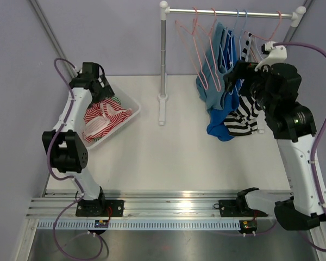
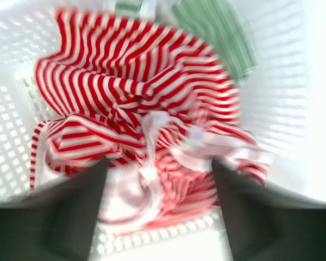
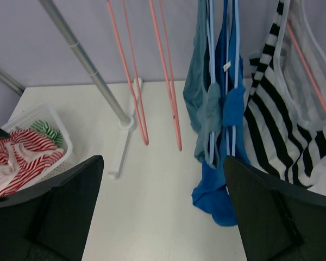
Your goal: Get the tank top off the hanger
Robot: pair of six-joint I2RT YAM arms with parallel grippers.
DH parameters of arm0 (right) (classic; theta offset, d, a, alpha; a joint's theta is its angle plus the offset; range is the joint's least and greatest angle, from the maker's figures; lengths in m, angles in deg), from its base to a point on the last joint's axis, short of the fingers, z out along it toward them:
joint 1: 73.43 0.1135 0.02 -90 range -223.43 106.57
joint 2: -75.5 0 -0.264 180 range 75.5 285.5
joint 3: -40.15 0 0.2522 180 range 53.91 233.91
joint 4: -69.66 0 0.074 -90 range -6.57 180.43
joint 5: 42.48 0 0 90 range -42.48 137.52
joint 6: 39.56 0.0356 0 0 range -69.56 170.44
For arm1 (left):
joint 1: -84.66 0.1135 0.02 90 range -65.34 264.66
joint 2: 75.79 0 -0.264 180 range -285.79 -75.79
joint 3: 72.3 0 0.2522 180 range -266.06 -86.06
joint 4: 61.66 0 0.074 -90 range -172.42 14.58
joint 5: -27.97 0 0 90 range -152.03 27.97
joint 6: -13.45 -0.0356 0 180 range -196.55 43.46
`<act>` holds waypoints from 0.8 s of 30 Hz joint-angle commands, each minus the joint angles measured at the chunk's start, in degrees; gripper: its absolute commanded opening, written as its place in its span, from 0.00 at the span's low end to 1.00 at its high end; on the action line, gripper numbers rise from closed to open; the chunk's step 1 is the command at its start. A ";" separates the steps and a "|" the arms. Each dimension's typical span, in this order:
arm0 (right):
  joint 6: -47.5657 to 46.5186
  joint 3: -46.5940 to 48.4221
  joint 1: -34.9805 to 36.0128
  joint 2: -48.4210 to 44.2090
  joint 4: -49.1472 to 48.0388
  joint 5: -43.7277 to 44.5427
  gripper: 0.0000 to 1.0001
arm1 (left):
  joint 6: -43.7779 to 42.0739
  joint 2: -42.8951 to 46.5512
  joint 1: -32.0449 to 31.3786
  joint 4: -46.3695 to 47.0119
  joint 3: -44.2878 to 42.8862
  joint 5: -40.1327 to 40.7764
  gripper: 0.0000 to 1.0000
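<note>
Top external view: a white clothes rack (image 1: 163, 54) stands at the back of the table (image 1: 168, 157), its rail carrying several hangers. The right claw (image 1: 232, 81) is raised against the hanging clothes, just beside a blue tank top (image 1: 220, 122) whose hem droops lowest, with a teal tank top (image 1: 206, 89) on its left and a black-and-white striped tank top (image 1: 244, 117) on its right. All three are on hangers on the rail. In the right wrist view this claw's two dark fingers (image 3: 70, 201) are spread wide with nothing between them, so it is released; the blue top hangs ahead of it, and two empty pink hangers (image 3: 170, 103) dangle farther left. The left claw (image 2: 157, 163) hangs over a white mesh basket (image 1: 131, 109) at the left side of the table, well apart from the rack. Its fingers are also parted and grip nothing. Beneath them lies a crumpled red-and-white striped garment (image 2: 141, 98), with a green striped piece (image 2: 223, 32) tucked in the basket's far corner.
</note>
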State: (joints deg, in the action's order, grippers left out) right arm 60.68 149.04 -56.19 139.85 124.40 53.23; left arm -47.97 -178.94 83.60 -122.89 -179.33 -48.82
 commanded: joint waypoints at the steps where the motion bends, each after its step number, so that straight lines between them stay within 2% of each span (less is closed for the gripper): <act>1: -3.11 9.08 -0.27 7.43 4.55 6.15 1.00 | -1.94 8.14 0.09 -2.80 -9.55 -3.01 0.98; 4: -5.84 21.18 -0.71 17.60 7.97 4.13 0.96 | -3.52 15.14 0.09 -3.69 -11.05 -5.90 0.99; 6: -6.63 26.13 -0.80 21.58 9.39 5.17 0.85 | -4.23 18.76 0.09 -3.60 -9.57 -7.84 0.99; 8: -7.25 31.66 -0.97 26.33 10.00 5.97 0.81 | -6.60 23.41 -0.34 -3.08 -7.46 -12.83 0.99; 12: -8.83 37.83 -1.32 32.13 10.00 7.55 0.76 | -10.64 40.35 -3.94 1.05 3.87 -14.80 0.99; 14: -9.88 41.86 -1.76 36.09 11.40 8.96 0.70 | -12.39 44.95 -4.74 2.90 10.02 -16.36 0.99; 17: -11.63 45.49 -2.29 39.96 12.55 8.44 0.67 | -14.25 52.77 -5.27 6.14 19.07 -17.35 0.99; 19: -12.34 45.93 -2.38 41.54 12.30 9.14 0.68 | -15.39 58.38 -7.80 9.75 23.99 -15.51 0.99; 22: -13.31 45.06 -2.82 42.25 10.89 10.63 0.65 | -16.45 61.57 -9.83 12.13 30.07 -9.63 0.99; 24: -13.58 44.44 -3.17 42.52 10.01 9.68 0.63 | -16.54 61.06 -10.01 11.87 31.57 -9.26 0.99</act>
State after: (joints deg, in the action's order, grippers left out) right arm 49.47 192.38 -58.62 182.34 136.44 61.62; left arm -62.06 -117.70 74.09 -116.42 -149.35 -61.04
